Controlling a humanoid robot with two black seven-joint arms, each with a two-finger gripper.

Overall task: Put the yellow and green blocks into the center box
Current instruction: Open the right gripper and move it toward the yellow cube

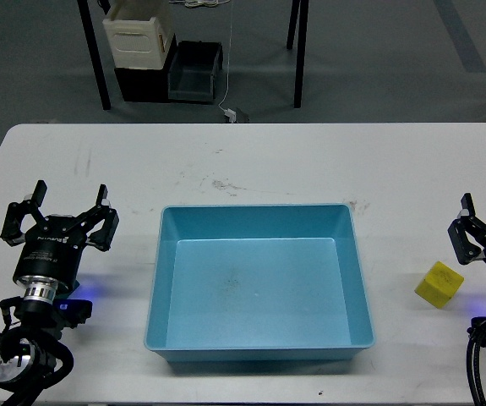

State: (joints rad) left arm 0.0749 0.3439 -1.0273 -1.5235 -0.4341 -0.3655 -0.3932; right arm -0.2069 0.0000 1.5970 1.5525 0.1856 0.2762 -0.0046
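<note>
Head view: left gripper [59, 211] jaws spread wide, empty; wrist label unreadable. Right gripper [472, 222] partly cut off, can't tell. Yellow block [439, 284] sits on table [310, 161], right of blue box [258, 288].

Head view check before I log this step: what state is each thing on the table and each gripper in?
Blue tray: upright at the table's centre, nothing inside.
Yellow block: on the table right of the tray, outside it, not held.
Green block: not visible in this view.
Left gripper: open, holding nothing, left of the tray.
Right gripper: at the frame's right edge, partly cut off; open or shut cannot be told.
</note>
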